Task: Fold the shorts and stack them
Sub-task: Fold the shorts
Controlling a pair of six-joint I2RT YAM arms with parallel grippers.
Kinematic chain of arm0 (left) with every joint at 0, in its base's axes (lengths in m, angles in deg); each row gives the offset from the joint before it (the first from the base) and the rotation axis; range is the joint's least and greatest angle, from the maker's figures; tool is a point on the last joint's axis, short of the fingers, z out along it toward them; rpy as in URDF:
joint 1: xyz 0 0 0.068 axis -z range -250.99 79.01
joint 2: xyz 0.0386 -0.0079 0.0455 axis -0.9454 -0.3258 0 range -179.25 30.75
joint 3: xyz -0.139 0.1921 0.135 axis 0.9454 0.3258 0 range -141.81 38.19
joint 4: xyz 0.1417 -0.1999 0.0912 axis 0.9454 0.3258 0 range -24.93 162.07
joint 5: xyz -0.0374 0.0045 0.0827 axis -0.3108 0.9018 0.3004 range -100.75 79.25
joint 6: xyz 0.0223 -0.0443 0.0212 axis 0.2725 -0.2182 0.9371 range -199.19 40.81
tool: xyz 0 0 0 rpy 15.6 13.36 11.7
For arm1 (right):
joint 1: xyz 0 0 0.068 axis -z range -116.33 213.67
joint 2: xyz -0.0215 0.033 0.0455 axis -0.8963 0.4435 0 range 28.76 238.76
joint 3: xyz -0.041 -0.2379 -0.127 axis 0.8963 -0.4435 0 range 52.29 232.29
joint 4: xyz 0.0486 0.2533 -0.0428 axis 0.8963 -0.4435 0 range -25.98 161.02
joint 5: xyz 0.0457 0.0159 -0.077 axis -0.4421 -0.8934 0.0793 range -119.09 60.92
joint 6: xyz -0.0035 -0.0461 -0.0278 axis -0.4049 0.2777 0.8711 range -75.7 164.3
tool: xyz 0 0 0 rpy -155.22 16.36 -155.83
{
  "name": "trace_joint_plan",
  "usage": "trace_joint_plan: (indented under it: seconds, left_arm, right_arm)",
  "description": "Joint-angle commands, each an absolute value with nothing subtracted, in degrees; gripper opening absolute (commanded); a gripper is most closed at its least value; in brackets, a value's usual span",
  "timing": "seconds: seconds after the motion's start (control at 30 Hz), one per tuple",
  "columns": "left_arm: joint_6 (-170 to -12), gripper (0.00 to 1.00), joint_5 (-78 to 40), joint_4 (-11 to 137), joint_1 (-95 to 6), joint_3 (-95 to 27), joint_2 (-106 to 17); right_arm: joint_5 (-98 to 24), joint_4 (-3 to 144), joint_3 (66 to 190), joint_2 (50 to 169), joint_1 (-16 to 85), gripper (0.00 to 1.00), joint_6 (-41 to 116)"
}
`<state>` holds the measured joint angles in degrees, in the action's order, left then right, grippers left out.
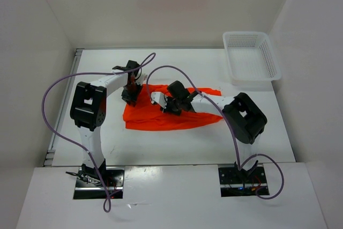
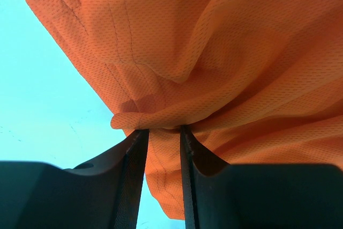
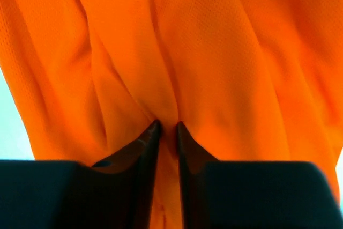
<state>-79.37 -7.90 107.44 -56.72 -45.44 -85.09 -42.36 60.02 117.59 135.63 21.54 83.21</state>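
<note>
The bright orange shorts (image 1: 179, 120) lie crumpled across the middle of the white table. My left gripper (image 1: 130, 96) is at their back left corner. In the left wrist view it (image 2: 161, 132) is part open over a gathered fold of the shorts (image 2: 214, 52), with mesh cloth bunched between the fingers (image 2: 134, 154). My right gripper (image 1: 163, 103) is over the middle of the cloth. In the right wrist view it (image 3: 166, 127) has its jaws close together, pinching a ridge of the shorts (image 3: 214, 52). No drawstring shows.
A white plastic basket (image 1: 251, 57) stands at the back right corner of the table. White walls enclose the table on the left, back and right. Purple cables (image 1: 53, 95) loop above both arms.
</note>
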Motion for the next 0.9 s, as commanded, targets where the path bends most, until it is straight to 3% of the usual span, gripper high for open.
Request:
trace_joint_plan:
  seconds: [0.0,0.03,0.17,0.3,0.5,0.73,0.8,0.87]
  left_arm:
    - [-79.2,0.37,-8.5,107.0,-57.6,-45.9,-83.7]
    - [-79.2,0.37,-8.5,107.0,-57.6,-45.9,-83.7]
    - [-79.2,0.37,-8.5,107.0,-58.2,-45.9,-83.7]
    - [-79.2,0.31,-7.2,107.0,-58.7,-45.9,-85.4]
    - [-79.2,0.31,-6.7,107.0,-58.7,-47.1,-86.5]
    - [-79.2,0.32,-6.7,107.0,-58.7,-47.1,-85.2]
    - [-79.2,0.33,-6.7,107.0,-58.7,-46.5,-84.6]
    - [-79.2,0.35,-6.7,107.0,-58.7,-46.5,-84.0]
  right_arm:
    - [-41.1,59.3,120.1,136.1,20.8,0.23,83.3]
    - [-41.1,59.3,119.5,135.6,20.8,0.16,84.2]
    - [-40.5,57.2,118.1,132.1,20.3,0.11,86.2]
    - [-42.0,51.6,116.9,126.6,19.7,0.11,89.4]
    - [-46.5,48.2,110.7,118.2,15.2,0.0,92.7]
    - [-50.6,46.5,109.7,120.4,13.3,0.0,90.1]
    - [-51.1,47.0,109.2,120.4,12.8,0.05,90.1]
    - [-51.1,47.0,109.2,120.4,12.8,0.3,89.6]
